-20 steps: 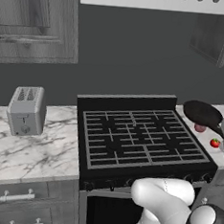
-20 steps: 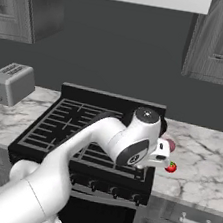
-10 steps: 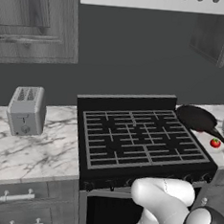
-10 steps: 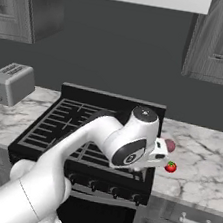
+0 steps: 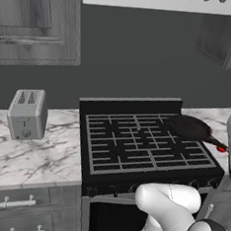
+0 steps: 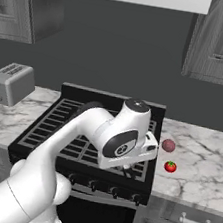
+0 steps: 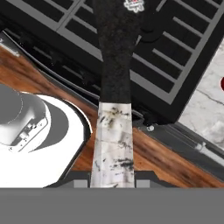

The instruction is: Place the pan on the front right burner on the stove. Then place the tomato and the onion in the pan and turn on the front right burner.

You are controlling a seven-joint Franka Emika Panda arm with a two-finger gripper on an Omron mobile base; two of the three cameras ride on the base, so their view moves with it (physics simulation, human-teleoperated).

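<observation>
Closest to me, the white arm's two-finger claw point(image 7: 113, 181) is clamped narrow on the end of the long handle, which runs straight away from the fingers out over the stove's front edge. At the far end of that handle hangs the small shallow round black frying pan point(image 5: 190, 127).

In the last second the pan has travelled: it hung beyond the stove's right edge, over the marble counter, and now it sits over the right side of the black gas stove point(image 5: 149, 146), looking held just above the grates rather than resting on them. By my reckoning the carry is nearly done, but the pan looks nearer the back right section than the front right burner point(image 5: 182, 154), so it wants drawing toward the knobs and lowering before the claw lets go.

Farther right, on the white marble counter point(image 6: 203, 168), the tiny bright red tomato with its green top point(image 6: 170, 166) lies just in front of the dull maroon onion point(image 6: 168, 145), both untouched and apart from the pan.
</observation>
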